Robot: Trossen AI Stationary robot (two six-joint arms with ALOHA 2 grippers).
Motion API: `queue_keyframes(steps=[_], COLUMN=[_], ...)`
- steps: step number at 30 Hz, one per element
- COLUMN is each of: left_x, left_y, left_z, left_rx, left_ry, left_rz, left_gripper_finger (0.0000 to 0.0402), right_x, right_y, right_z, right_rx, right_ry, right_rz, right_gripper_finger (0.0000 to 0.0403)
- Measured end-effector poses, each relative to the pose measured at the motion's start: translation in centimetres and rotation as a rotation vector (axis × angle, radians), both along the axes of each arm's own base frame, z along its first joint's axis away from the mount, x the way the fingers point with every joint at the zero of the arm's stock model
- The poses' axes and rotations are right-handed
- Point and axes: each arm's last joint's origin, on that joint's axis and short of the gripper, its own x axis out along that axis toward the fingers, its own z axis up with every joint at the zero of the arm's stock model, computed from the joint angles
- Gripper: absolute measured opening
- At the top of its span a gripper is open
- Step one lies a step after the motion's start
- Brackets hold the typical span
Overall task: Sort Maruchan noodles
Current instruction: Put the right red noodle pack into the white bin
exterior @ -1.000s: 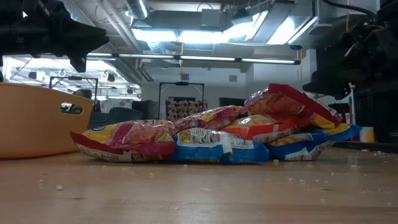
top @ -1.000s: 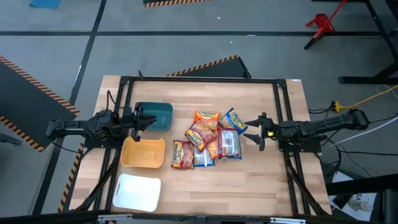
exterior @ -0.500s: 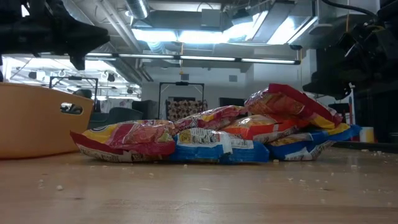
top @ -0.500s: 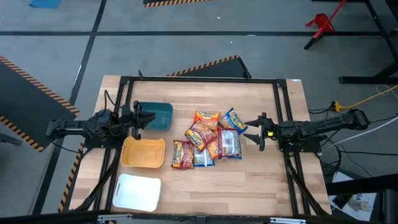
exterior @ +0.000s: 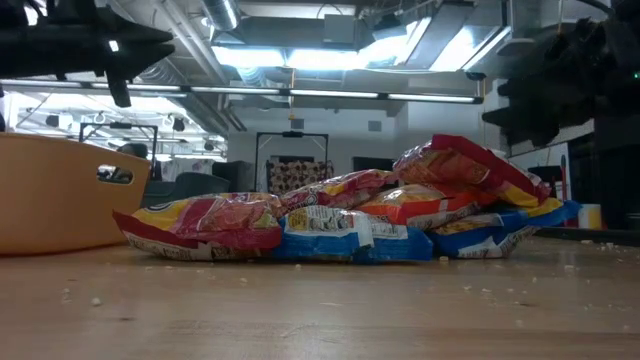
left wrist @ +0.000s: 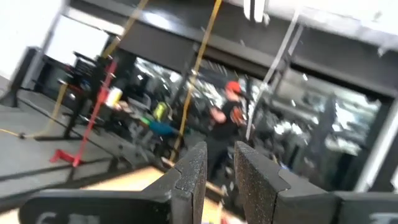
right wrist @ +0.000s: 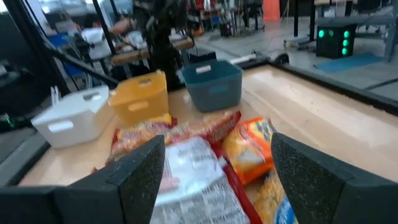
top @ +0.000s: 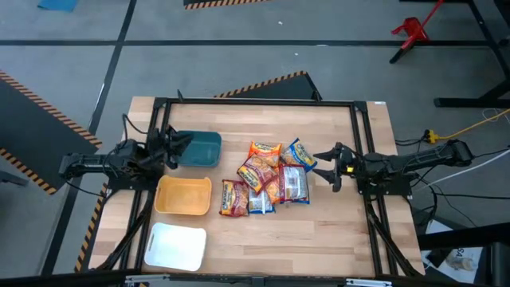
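Now, your right tool (top: pixel 328 168) has fingers wide apart, empty, with the noodle packets (top: pixel 267 177) heaped on the bench (top: pixel 335 231) just ahead. Drop onto the nearest top packet's edge, pinch one only. Left tool (top: pixel 179 149), fingers narrowly apart and empty, hangs over the teal tray (top: pixel 203 148).

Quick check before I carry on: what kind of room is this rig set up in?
Probably a robotics lab or workshop: exposed ceiling ducts and strip lights, hazard-striped floor mats, and other workbenches beyond the wooden table.
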Motion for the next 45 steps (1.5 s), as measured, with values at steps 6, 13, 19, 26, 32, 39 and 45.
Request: queue_keyframes(steps=[6,13,19,26,32,39,45], left_x=[-0.2,-0.7,-0.8,-1.9,-1.5,2.8,9.3], left_y=[0.1,0.2,0.2,0.2,0.1,0.0,-0.1], left_z=[0.4,1.1,1.3,3.0,6.3,10.4,12.9], left_rx=[0.013,0.016,0.009,-0.026,-0.069,-0.023,0.126], left_ry=[-0.038,-0.115,-0.141,-0.321,-0.311,-0.110,0.095], left_rz=[0.040,0.097,0.102,0.117,0.013,-0.051,-0.161], left_gripper_finger=[0.0076,0.0076,0.0076,0.0076,0.0076,0.0076,0.0087], right_x=[0.0,0.0,-0.1,-0.1,-0.2,-0.2,-0.2], right_y=[0.0,0.0,-0.3,-0.5,-0.7,-0.7,-0.7], right_z=[0.9,1.0,1.0,0.8,0.8,0.2,-0.5], right_rx=[0.019,0.178,0.205,0.222,0.220,0.177,0.152], right_ry=[-0.097,-0.120,-0.134,-0.135,-0.138,-0.068,0.008], right_rz=[0.000,0.002,-0.087,-0.183,-0.236,-0.245,-0.252], right_gripper_finger=[0.0282,0.0282,0.0282,0.0282,0.0282,0.0282,0.0282])
